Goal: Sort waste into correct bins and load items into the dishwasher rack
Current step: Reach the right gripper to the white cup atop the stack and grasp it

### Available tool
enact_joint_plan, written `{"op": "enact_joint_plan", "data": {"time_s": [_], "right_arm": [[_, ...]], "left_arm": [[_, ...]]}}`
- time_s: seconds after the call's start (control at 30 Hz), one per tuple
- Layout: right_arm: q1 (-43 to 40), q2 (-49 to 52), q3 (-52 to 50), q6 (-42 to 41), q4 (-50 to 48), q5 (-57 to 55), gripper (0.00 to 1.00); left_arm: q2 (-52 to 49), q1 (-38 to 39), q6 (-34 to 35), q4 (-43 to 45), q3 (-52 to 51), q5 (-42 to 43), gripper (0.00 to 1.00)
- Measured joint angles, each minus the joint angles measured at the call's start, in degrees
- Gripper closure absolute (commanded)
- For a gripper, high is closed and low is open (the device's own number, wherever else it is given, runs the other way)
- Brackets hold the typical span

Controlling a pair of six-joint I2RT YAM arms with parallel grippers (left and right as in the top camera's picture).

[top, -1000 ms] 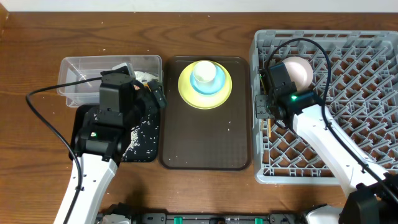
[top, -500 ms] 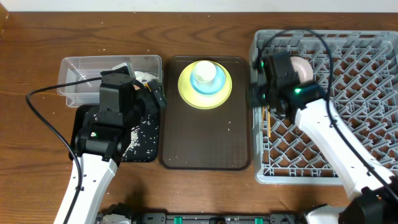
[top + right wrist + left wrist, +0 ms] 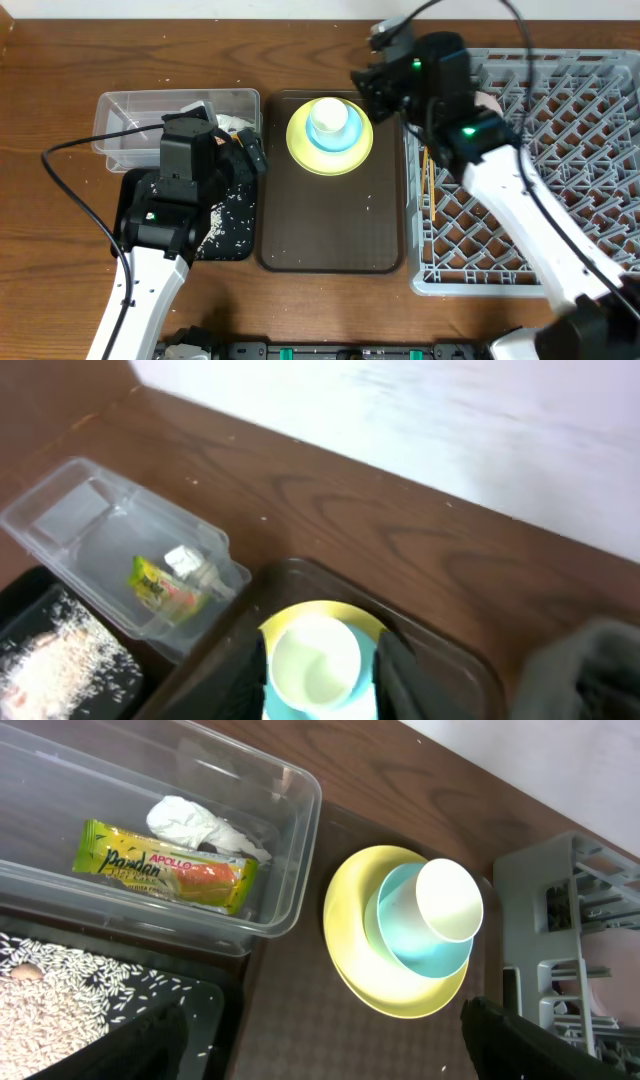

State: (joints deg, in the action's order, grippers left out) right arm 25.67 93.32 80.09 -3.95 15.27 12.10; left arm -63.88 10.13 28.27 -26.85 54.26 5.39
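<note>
**Overhead**
- Dishwasher rack: grey, at the table's right. A white bowl sits in its far-left part, half hidden by the right arm. The chopsticks lie along its left edge.
- Brown serving tray: centre. At its far end is the yellow-green plate, with the light blue bowl on it and the white cup in the bowl.
- Clear tub: far left. The black tray lies just in front of it, strewn with rice scraps.
- Left gripper: over the seam between tub and black tray.
- Right gripper: above the serving tray's far right corner, beside the plate.

**Left wrist**
- Snack wrapper and crumpled tissue: both inside the clear tub, touching each other.
- Rice scraps: in the black tray.
- Left gripper: fingers spread wide, with nothing between them.

**Right wrist**
- Right gripper: the fingers stand part-way apart and empty. The cup shows below, in the gap between them.
- The wrapper and tissue show small inside the tub; the rack is a blur at right.
</note>
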Motion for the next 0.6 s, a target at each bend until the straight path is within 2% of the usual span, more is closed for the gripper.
{"op": "enact_joint_plan", "data": {"time_s": [0.33, 0.6], "right_arm": [[2.9, 15.2, 0.0, 5.9, -4.7, 0.0, 0.67], [5.7, 17.5, 0.0, 11.1, -5.1, -0.1, 0.68]], "left_arm": [[0.0, 0.0, 0.0, 0.0, 0.0, 0.0, 0.10], [0.0, 0.0, 0.0, 0.0, 0.0, 0.0, 0.10]]}}
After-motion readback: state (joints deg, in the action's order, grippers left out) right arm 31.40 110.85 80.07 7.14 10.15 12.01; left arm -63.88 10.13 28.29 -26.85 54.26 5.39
